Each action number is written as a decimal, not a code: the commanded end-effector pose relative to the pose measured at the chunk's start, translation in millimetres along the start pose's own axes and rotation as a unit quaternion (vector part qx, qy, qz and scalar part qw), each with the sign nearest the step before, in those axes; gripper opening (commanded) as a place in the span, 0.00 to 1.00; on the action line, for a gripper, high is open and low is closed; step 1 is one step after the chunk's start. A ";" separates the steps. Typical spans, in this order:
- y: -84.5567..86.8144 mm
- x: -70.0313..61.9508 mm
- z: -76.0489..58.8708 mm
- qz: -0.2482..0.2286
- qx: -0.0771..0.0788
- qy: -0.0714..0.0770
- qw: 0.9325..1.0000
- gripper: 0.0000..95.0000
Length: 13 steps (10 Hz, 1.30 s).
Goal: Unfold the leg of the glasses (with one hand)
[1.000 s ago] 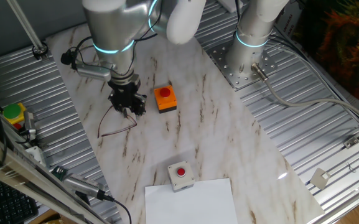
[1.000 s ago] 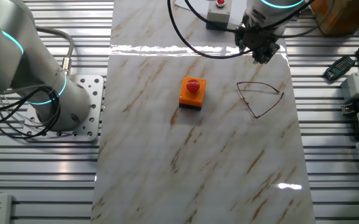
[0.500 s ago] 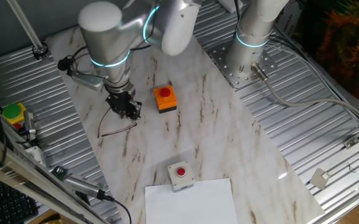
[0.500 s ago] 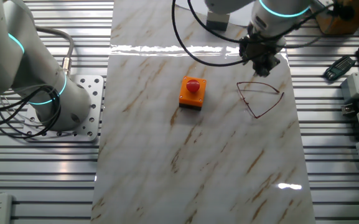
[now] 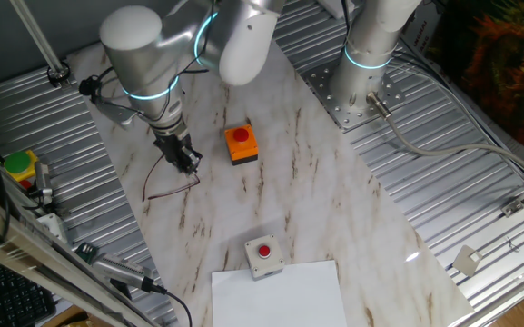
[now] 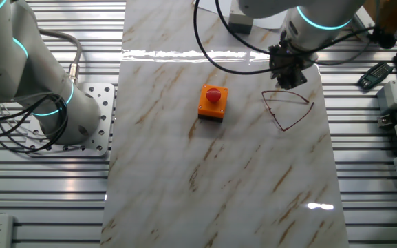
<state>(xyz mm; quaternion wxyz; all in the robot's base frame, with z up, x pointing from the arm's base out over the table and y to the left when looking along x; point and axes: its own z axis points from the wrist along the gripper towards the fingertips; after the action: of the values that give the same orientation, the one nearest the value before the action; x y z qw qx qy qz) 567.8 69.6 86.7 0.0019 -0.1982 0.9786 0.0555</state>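
A marble-patterned table [image 5: 316, 209] runs through the middle of both views. The silver robot arm [image 5: 143, 54] reaches in from the top of the frame, its dark claw [image 5: 182, 160] tilted, hanging just above the tabletop at centre left. Whether its fingers are apart or together cannot be told. An orange box [image 5: 241, 144] with a red button sits just right of the claw. The glasses [image 6: 285, 108] lie flat on the table just below the claw [image 6: 285, 77], in the upper right of the other view.
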 end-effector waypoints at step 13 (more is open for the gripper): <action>-23.6 2.8 18.9 0.064 0.041 0.004 0.997 0.20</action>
<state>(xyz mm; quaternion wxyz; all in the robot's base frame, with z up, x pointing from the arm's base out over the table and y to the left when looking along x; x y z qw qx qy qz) 575.0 49.1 64.3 0.0024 -0.1401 0.9900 0.0142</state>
